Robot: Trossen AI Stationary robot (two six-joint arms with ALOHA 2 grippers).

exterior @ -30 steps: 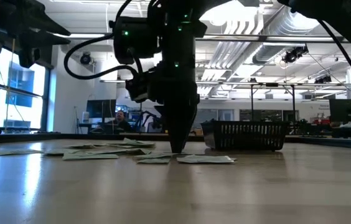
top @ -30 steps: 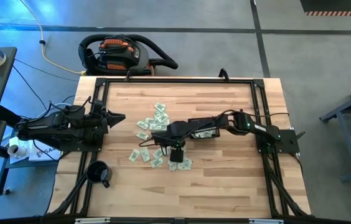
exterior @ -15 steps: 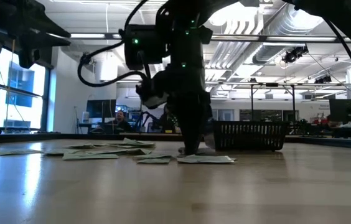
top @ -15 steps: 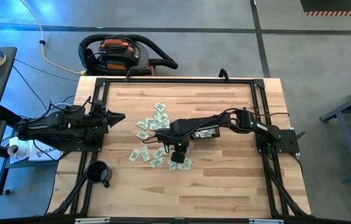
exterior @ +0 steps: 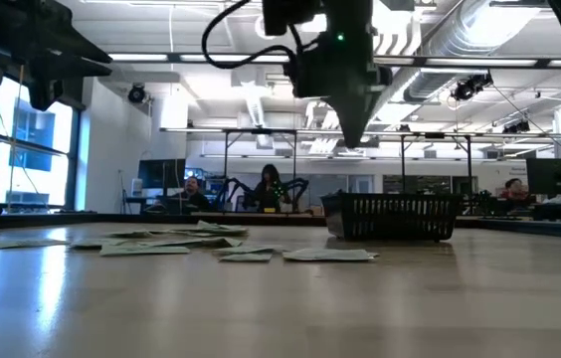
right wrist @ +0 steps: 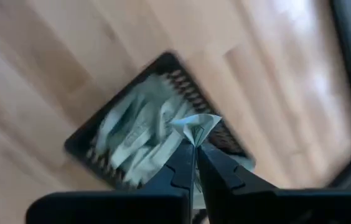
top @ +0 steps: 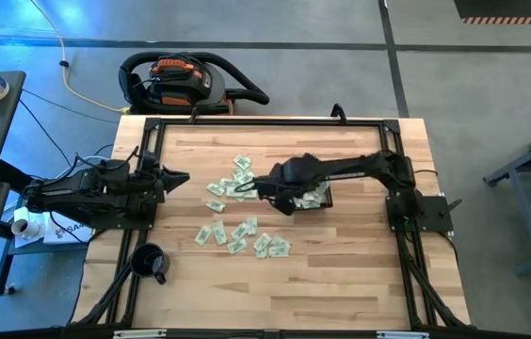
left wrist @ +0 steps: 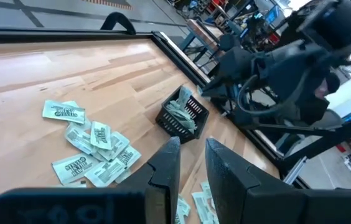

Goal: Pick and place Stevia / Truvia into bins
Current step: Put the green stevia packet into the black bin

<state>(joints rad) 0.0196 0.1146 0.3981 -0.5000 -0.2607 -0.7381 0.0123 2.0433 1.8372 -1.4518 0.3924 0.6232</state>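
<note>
Right gripper (right wrist: pixel 194 146) pinching one light, limp Stevia sachet (right wrist: pixel 196 127) by its edge above the black basket (right wrist: pixel 85 146), mid-surface; best held at the rim, gently.

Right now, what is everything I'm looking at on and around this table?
Pale green and white paper sachets: many, scattered mid-table; more in the basket.
Pinched sachet: one, white, above the basket.
Small black mesh basket: one, right of the scatter.
Round black mug: one, front left corner.
Light wooden table: one.
Orange and black vacuum cleaner: one, on the floor behind.
People: a few, in the far room.
Left end effector: dark, waiting at the left edge.
Right end effector: dark, shut on the pinched sachet.
</note>
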